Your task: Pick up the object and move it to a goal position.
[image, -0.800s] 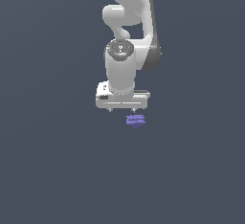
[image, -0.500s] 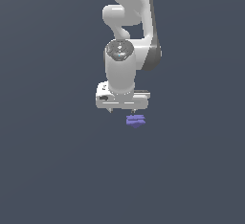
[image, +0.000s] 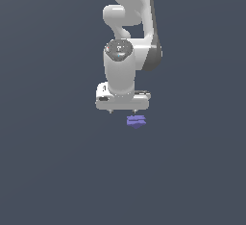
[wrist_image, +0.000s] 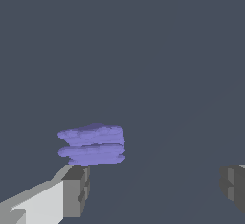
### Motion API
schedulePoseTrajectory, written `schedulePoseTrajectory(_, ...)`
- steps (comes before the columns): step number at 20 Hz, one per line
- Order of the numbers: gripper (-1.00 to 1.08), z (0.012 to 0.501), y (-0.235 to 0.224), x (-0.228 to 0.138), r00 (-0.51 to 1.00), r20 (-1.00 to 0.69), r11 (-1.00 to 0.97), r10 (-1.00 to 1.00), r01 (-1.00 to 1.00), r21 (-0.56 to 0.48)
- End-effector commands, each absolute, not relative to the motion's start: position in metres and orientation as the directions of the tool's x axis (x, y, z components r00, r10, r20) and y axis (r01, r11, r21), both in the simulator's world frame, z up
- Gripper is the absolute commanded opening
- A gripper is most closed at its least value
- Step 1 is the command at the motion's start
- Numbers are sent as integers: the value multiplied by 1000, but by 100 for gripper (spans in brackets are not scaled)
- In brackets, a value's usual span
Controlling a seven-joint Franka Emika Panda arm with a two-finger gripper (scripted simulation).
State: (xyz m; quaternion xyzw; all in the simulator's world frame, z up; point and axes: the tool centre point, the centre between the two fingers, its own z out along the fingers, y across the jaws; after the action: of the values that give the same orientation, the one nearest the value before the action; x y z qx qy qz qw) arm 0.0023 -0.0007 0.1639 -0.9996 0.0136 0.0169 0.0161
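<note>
The tool (image: pixel 122 110) is hovering with its fingers (wrist_image: pixel 75 189) spread apart, approaching the violet-blue grooved block (image: pixel 136 121); next it needs centring over it, then descending.

arm (image: pixel 129 12) cut off by the top edge in the exterior view. gripper (wrist_image: pixel 153 189): one finger (wrist_image: pixel 234 185) cropped at the right edge in the wrist view. object (image: pixel 136 121) too small for surface detail in the exterior view.

flat, even, dim render; sharp, shadowless.
</note>
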Motion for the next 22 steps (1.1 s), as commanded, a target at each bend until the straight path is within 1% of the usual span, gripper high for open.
schedulePoseTrajectory(1,100,163,0,2,999,-35,-999,-37,-38,-31)
schedulePoseTrajectory(10,100,158,6,0,989,-37,-989,-147,-148,-27)
schedulePoseTrajectory(22,100,145,21,-4,911,-38,-911,-411,-412,-15)
